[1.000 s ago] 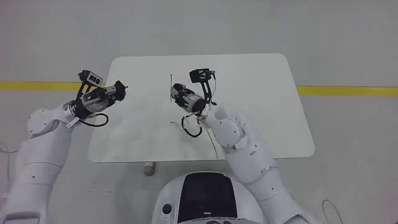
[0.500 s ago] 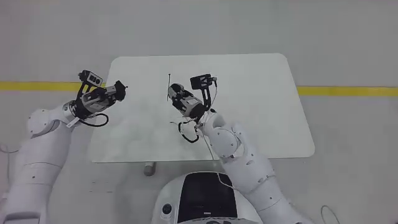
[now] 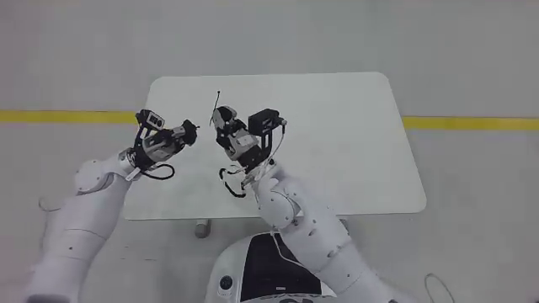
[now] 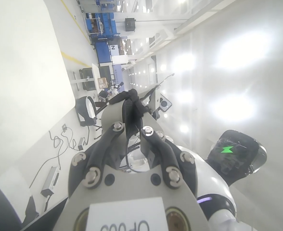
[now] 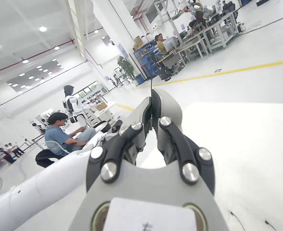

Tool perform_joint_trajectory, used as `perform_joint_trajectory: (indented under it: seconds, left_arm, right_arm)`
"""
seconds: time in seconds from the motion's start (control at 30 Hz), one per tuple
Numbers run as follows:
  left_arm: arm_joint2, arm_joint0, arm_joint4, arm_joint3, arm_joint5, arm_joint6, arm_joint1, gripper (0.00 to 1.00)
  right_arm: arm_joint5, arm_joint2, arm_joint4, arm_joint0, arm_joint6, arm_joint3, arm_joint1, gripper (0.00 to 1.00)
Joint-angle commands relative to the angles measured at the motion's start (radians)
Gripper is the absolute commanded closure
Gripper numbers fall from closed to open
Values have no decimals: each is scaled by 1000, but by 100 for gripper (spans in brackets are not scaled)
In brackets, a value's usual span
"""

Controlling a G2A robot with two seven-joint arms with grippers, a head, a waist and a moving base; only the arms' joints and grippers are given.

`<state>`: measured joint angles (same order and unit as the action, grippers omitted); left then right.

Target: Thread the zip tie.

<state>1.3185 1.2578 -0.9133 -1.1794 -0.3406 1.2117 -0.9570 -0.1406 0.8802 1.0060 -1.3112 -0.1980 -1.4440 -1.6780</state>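
Black zip tie (image 5: 151, 86) clamped in my right gripper (image 5: 152, 98) looks wobbly, so the closed-up left gripper (image 3: 190, 130) at its 9 o'clock might miss.

Bright, even overhead light, with heavy glare in the left wrist view.
From above, the white table (image 3: 337, 135) is flatly lit, and the floor (image 3: 269, 34) at 12 o'clock is greyer and darker. Ceiling lamps (image 5: 42, 28) shine in the right wrist view. In the left wrist view they bloom into white patches (image 4: 237, 46), and the table's edge bows with lens distortion.

Top camera: straight down on my worktop (image 3: 337, 135). Wrist cameras: close behind my jaws, facing outward; all share worktop.
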Motion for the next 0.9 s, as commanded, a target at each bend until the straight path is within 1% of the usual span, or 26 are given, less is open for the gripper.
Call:
perform_joint_trajectory:
  seconds: [0.0, 0.23, 0.27, 0.33, 0.37, 0.47, 0.6, 0.67, 0.73, 0.87]
  left_arm:
    - [-1, -8, 25, -15, 1, 3, 0, 100]
    - [-1, -8, 25, -15, 1, 3, 0, 100]
    - [-3, -6, 30, -17, 4, -11, -1, 100]
    - [-8, 2, 36, -24, 3, -38, -3, 100]
    - [-10, 9, 31, -28, 1, -42, -4, 100]
    - [-11, 26, 21, -35, 1, -43, -7, 100]
    - [-6, 44, 2, -46, 1, -45, -14, 100]
    - [-4, 50, 1, -50, 1, -47, -17, 100]
    - [-1, 54, 4, -56, 1, -52, -20, 100]
    - [-1, 54, 4, -56, 1, -52, -20, 100]
  right_arm:
    - [3, -1, 19, 5, -3, 2, 1, 100]
    - [3, -1, 19, 5, -3, 2, 1, 100]
    - [6, -1, 31, 5, -3, 1, 2, 100]
    - [16, -6, 73, 1, -18, -1, 4, 100]
    - [23, -12, 102, -2, -33, -1, 5, 100]
    - [33, -25, 138, -10, -68, 9, 6, 100]
    - [40, -39, 147, -12, -96, 32, 4, 100]
    - [49, -42, 154, -10, -111, 42, 3, 100]
    - [64, -43, 184, -2, -124, 44, 4, 100]
    - [64, -43, 184, -2, -124, 44, 4, 100]
